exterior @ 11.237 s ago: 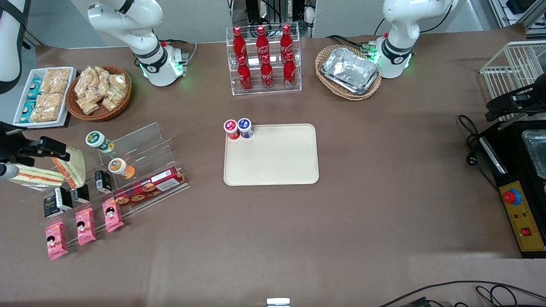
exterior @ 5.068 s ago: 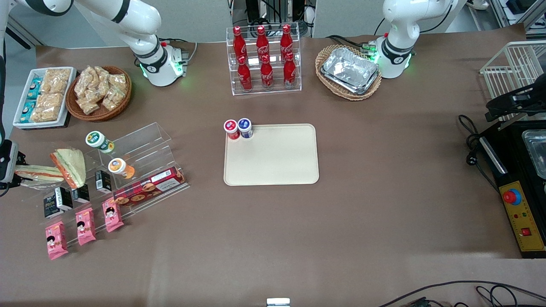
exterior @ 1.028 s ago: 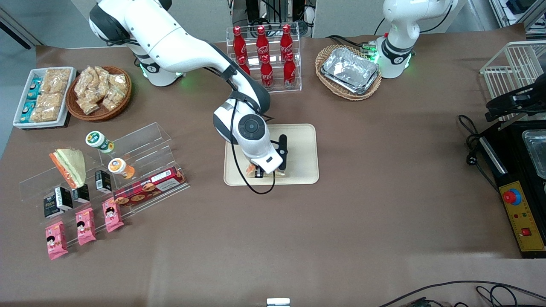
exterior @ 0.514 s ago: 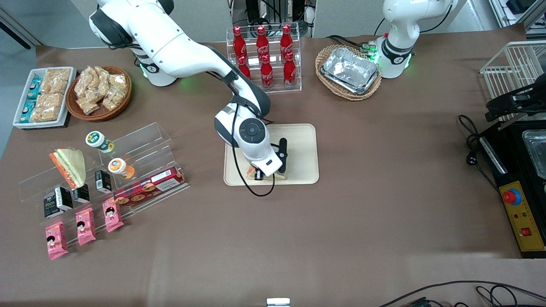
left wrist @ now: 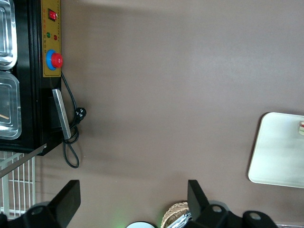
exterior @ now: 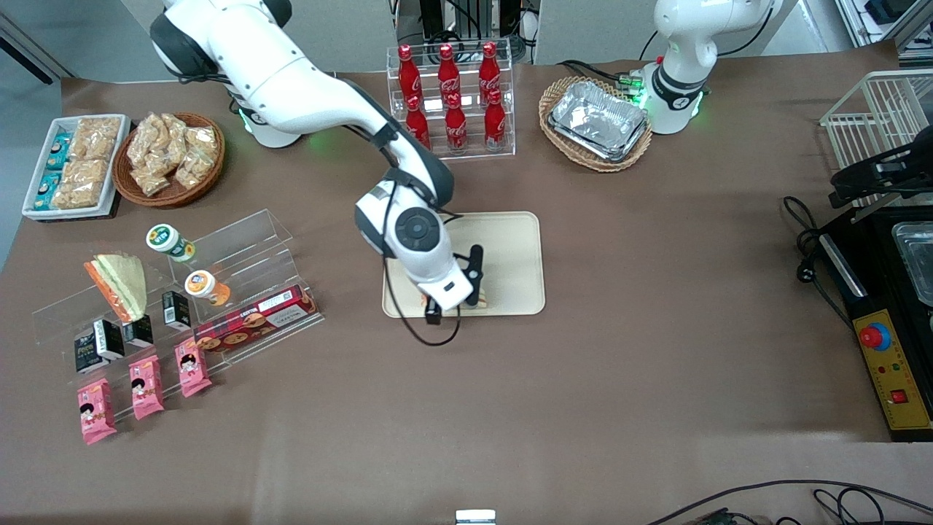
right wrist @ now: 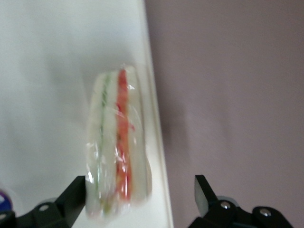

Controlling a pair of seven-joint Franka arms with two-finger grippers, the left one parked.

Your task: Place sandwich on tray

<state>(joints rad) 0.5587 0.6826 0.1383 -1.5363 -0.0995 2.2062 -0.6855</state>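
Note:
The sandwich point(right wrist: 116, 147), pale bread with a red and a green filling stripe in clear wrap, lies flat on the cream tray point(right wrist: 47, 71) along the rim nearest the front camera. From the front only a sliver of the sandwich point(exterior: 476, 301) shows under the hand, on the tray point(exterior: 510, 248). My right gripper point(right wrist: 137, 197) hovers above the sandwich's end, open, its fingers point(right wrist: 71, 194) spread wider than the sandwich and holding nothing. In the front view the gripper point(exterior: 453, 295) is over the tray's near rim. The left wrist view shows the tray point(left wrist: 280, 152) too.
A triangular sandwich point(exterior: 120, 284) rests on the clear acrylic shelf point(exterior: 240, 248) toward the working arm's end, with a cookie box point(exterior: 255, 317) and small cartons. A rack of red bottles point(exterior: 450, 102) and a basket of foil trays point(exterior: 598, 120) stand farther back.
The gripper carried the sandwich from the shelf to the tray. Over the last second it has opened and drawn back toward the front camera, leaving the sandwich lying on the tray.

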